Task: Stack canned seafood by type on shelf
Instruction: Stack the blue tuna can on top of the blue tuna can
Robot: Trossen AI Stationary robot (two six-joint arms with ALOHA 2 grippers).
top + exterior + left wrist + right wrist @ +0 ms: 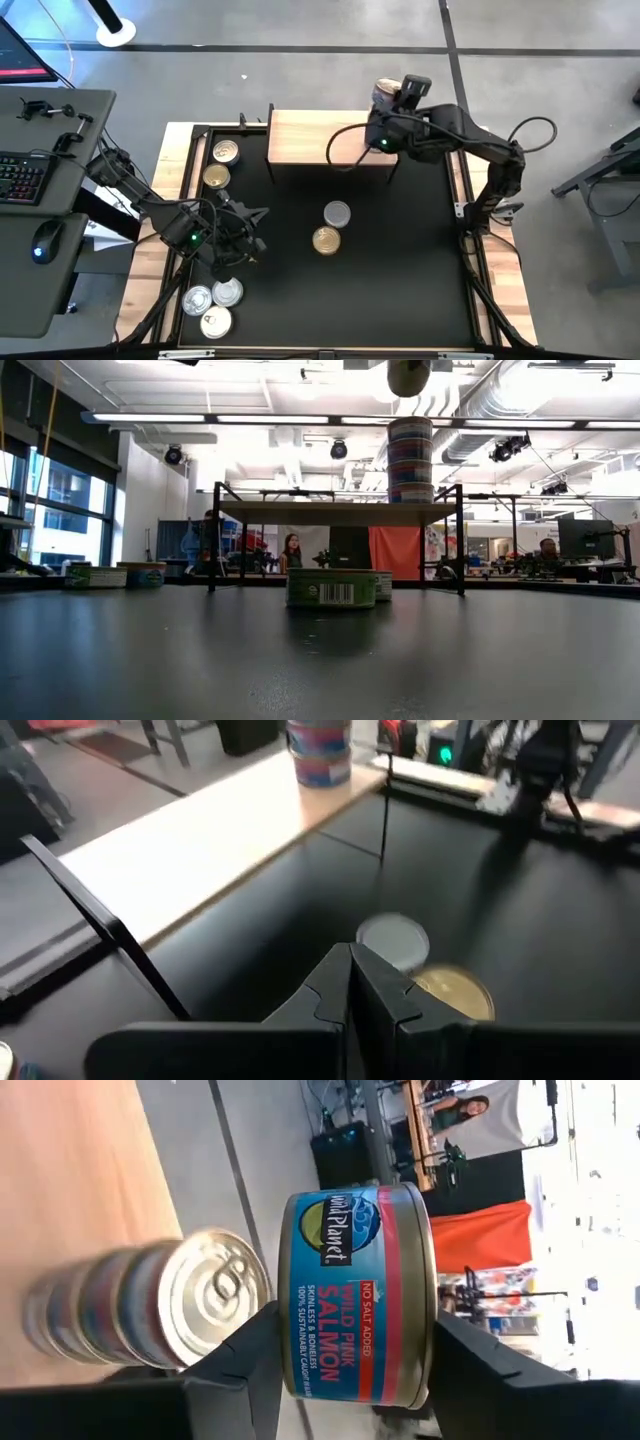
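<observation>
On the shelf [320, 135], at its far right corner, stands a stack of tins [410, 460] with a silver lid on top [205, 1305]. My right gripper [388, 97] hangs above that stack, shut on a blue salmon tin [355, 1295], which shows at the low view's top [408, 375]. My left gripper [352, 982] hovers shut over the table's left part [245, 235], touching nothing. Beyond its fingers a silver-topped tin [337, 213] and a gold-topped tin [326, 240] rest on the black tabletop. My right gripper pinches the salmon tin between its two fingers, one finger [245, 1365] against each flat end [425, 1280] of the tin. The fingers come roughly level from the table's right side. The tin is lifted clear, above and apart from the stack's top lid.
Two tins [226, 152] [216, 177] sit at the table's far left beside the shelf. Three more [215, 305] lie near the front left corner. A keyboard and a mouse rest on a side desk [40, 200] left of the table. People show in the room behind [292, 550].
</observation>
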